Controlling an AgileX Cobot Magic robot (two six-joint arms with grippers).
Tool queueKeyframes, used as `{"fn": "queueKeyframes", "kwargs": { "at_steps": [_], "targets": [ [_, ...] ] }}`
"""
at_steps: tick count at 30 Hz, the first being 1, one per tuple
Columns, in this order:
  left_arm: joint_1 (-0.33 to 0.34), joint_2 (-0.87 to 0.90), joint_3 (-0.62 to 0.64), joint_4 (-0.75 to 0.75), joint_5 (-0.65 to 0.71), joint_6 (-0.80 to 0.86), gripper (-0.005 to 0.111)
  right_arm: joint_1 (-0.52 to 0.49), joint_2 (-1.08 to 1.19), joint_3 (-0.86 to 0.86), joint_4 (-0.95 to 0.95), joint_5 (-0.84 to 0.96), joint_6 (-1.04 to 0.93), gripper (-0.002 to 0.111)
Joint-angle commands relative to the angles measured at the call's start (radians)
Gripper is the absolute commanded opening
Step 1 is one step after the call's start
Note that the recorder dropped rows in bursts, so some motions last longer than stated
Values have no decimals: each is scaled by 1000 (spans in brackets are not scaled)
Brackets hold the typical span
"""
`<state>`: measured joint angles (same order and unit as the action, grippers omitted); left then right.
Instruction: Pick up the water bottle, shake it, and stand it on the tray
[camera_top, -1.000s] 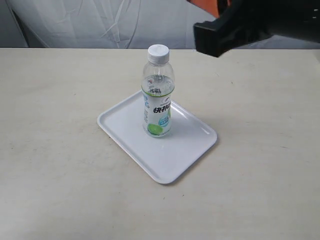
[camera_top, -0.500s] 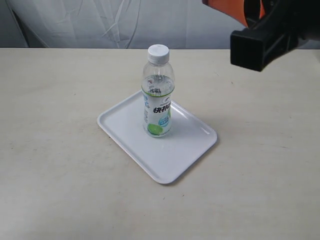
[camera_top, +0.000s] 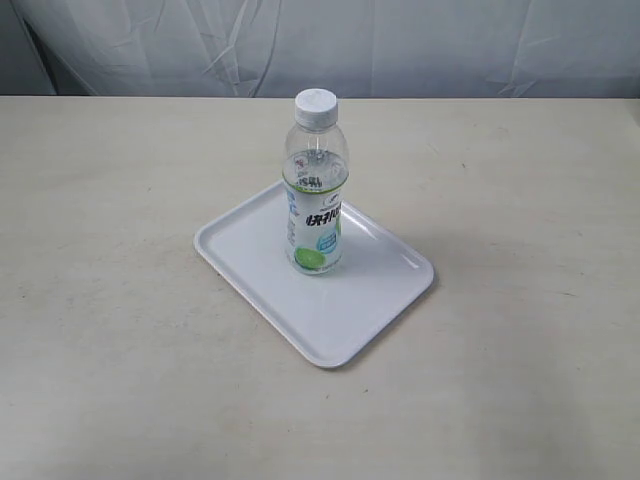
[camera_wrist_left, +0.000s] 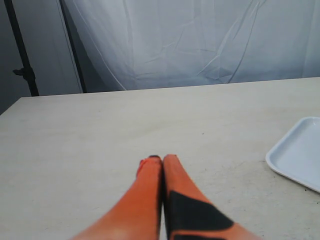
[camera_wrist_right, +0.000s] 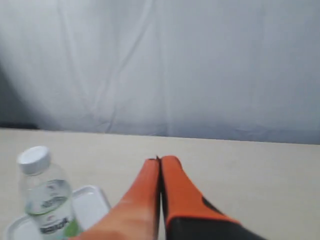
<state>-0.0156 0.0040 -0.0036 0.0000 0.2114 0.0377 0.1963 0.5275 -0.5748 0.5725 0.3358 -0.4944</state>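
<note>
Standing upright on the tray (camera_top: 352, 312), the bottle (camera_top: 317, 190) has its white cap up and its long axis vertical. It sits a little toward the tray's far side, with its base inside the rim. The tray lies at an angle near the middle of the counter (camera_top: 110, 210).

Neither arm shows in the exterior view. The left jaws are clenched on nothing, their orange fingers (camera_wrist_left: 149, 185) pressed together well above bare counter. That wrist view catches only a corner of the tray (camera_wrist_left: 300, 150) and no bottle. The right jaws are likewise clenched and empty, fingers (camera_wrist_right: 175, 190) touching. Their view takes in the bottle (camera_wrist_right: 44, 200) and part of the tray, ahead and off to one side, well apart from the tips.

Judged from this, the placing looks done. Whether the bottle has been shaken cannot be told. Should a regrasp be needed, the right arm seems the better placed, with the bottle likely to its left. The jaws would have to open and come at the upright body from the side.
</note>
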Motion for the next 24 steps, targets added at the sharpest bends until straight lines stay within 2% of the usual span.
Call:
{"fn": "queueKeyframes", "kwargs": {
  "at_steps": [1,9,17,24],
  "targets": [
    [-6,-4,4,0,-9,-2,0,-180,-171,167,-27,-3,0,3],
    [-6,-4,4,0,-9,-2,0,-240,-303,411,-38,-17,18,3],
    [-6,-4,4,0,-9,-2,0,-265,-447,509,-492,30,505,3],
    [-6,-4,4,0,-9,-2,0,-265,-497,549,-547,32,523,3]
  ]
}}
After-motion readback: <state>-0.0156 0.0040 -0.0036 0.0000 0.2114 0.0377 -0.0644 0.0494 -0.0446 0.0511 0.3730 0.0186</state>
